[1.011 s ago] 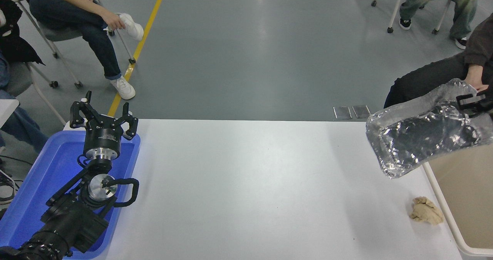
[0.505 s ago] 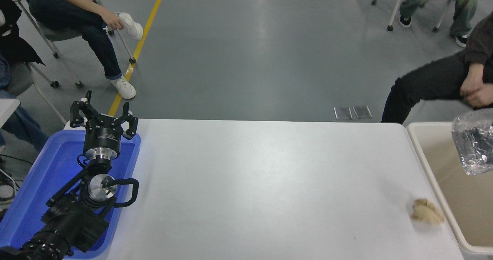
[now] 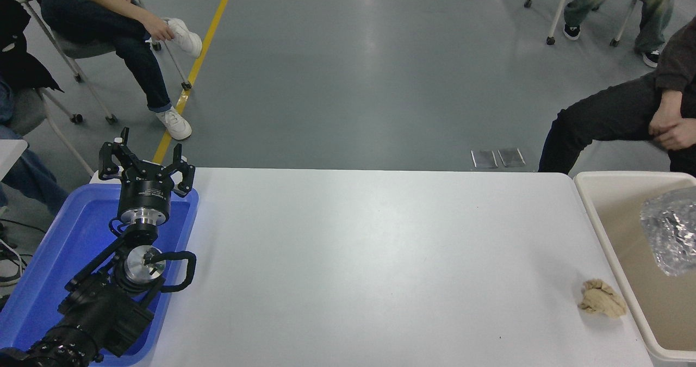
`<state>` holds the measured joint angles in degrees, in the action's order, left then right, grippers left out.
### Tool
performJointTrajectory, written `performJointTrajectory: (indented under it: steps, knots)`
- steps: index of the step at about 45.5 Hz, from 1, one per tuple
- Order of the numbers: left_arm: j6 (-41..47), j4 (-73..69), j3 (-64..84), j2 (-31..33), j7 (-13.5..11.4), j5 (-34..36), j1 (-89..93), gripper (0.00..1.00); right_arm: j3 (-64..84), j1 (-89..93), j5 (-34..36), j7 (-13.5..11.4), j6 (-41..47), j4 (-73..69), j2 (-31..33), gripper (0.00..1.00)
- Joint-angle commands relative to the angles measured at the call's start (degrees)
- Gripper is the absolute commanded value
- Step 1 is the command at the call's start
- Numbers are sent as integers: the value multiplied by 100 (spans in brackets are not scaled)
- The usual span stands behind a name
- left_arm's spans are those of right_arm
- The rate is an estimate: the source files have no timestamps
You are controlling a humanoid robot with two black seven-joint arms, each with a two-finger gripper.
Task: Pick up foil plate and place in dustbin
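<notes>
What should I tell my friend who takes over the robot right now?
Left gripper: open, holding nothing, parked over the blue tray at the table's left.
Right gripper: out of view past the right edge.
Foil plate: over the inside of the dustbin, partly cut off by the picture's edge. Whether it is held or dropped cannot be told.
Tan paper wad: on the white table, just left of the dustbin.
Done: plate lifted and brought to the bin.
Left: check that the plate lies loose inside the bin.

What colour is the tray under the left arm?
Blue. The tray shows in the head view, at the table's left edge.
</notes>
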<state>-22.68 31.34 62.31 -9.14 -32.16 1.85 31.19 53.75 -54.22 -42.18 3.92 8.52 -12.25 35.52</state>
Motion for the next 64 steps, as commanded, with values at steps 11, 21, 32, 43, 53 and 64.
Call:
performJointTrajectory:
  steps: [11, 21, 32, 43, 53, 64]
  knots:
    - [0, 4, 0, 0, -1, 0, 1, 99, -155, 448, 447, -32, -324, 232, -388, 100]
    - [0, -5, 0, 0, 8, 0, 1, 99, -181, 342, 465, -32, -272, 162, -379, 100]
    - [0, 4, 0, 0, 8, 0, 10, 99, -304, 88, 526, -23, -219, -5, -353, 100]
    - [0, 4, 0, 0, 8, 0, 10, 99, -322, -1704, 579, -41, -123, -2516, 305, 100]
    - [0, 4, 0, 9, 8, 9, 10, 99, -295, -3199, 693, -32, 765, -4899, 737, 100]
    - [0, 4, 0, 0, 8, 0, 10, 99, 284, -4974, 798, -32, 1520, -6737, 614, 100]
